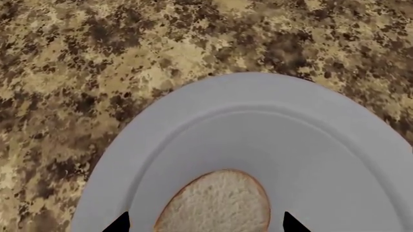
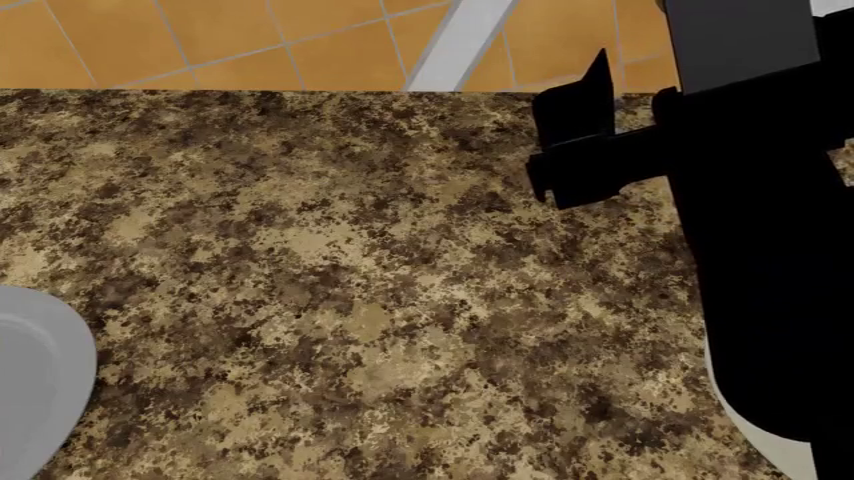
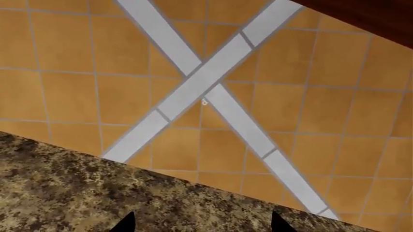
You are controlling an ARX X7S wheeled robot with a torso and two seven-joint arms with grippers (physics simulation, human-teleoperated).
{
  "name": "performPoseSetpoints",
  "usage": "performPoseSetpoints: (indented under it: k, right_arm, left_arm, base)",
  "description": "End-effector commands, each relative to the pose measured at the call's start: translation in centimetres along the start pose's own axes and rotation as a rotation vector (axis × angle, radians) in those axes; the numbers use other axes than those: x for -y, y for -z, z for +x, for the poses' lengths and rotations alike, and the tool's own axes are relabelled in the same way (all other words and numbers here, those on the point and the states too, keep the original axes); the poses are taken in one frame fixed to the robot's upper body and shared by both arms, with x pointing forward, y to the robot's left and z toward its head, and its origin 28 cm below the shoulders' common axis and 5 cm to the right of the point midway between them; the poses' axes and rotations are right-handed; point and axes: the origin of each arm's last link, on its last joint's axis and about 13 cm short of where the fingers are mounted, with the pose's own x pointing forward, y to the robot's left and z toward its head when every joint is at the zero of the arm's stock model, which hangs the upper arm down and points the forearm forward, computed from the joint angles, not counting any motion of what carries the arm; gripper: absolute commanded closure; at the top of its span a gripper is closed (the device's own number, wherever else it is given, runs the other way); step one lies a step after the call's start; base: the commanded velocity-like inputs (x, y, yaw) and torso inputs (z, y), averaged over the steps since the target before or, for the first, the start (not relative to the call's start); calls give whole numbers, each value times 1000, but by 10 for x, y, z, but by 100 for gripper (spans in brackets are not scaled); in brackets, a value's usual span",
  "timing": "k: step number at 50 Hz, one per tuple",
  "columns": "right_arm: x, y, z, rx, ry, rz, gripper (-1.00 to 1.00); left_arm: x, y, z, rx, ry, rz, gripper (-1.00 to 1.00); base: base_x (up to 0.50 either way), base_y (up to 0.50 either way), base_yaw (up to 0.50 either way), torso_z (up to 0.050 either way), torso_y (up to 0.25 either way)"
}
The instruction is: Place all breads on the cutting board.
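Bread: short round cut chunk, white crumb face, tan crust [image 1: 216, 203], on round light-grey plate [image 1: 258, 125] on speckled brown bench [image 1: 96, 58] | left tool [image 1: 206, 223]: tips spread wide, empty, straddling chunk, above plate | right tool [image 3: 201, 223]: parted, empty, beyond plate at bench edge | left arm nearer | board unseen.

White-crumbed, tan-crusted bread [image 1: 216, 203] on pale grey plate [image 1: 258, 104]; brown-speckled counter [image 2: 347, 280].

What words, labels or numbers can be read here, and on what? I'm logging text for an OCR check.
None: no readable text shows in any view.
The plate, the bread slice and the granite counter are unmarked.
The tiled wall has only white crossing stripes.
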Motion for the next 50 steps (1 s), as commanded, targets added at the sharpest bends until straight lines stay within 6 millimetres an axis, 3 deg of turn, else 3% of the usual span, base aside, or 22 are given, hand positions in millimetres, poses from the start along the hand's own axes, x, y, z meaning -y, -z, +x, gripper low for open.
performPoseSetpoints:
  k: [1, 35, 36, 50]
  right_arm:
    - [-1, 0, 0, -1, -1, 0, -100]
    - [0, 0, -2, -1, 1, -1, -100]
    - [0, 0, -2, 0, 2, -2, -100]
    - [0, 1, -2, -1, 3, -3, -100]
  left_arm:
    - [-2, 6, 8, -20, -11, -2, -100]
    - [2, 20, 23, -64, -20, -8, -100]
    - [1, 21, 23, -63, -22, -10, 100]
    - [3, 20, 25, -55, -20, -4, 100]
  base:
    - [0, 0, 0, 0, 0]
    - [0, 0, 0, 0, 0]
    - [11, 0, -3, 0, 0]
    - [0, 0, -1, 0, 0]
